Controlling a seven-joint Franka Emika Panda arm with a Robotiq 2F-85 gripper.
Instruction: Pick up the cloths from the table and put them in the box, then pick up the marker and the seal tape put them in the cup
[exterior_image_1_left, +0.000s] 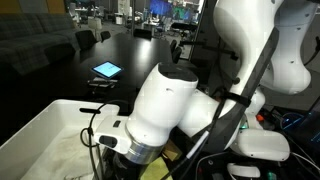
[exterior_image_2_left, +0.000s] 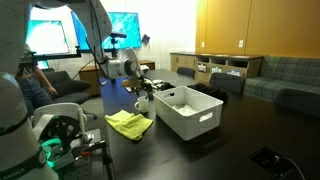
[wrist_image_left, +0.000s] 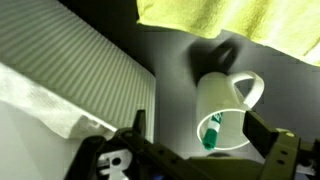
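Observation:
In the wrist view a white cup stands on the dark table with a green marker inside it. My gripper is open and empty above the cup, one finger on each side of it. A yellow cloth lies on the table beyond the cup. The white box is beside the cup, with a pale cloth in it. In an exterior view the gripper hangs over the cup, between the yellow cloth and the box. No seal tape shows.
A lit tablet lies further off on the dark table. The box also shows behind my arm in an exterior view. Cabinets and sofas stand around the room, and my own robot base is in the foreground.

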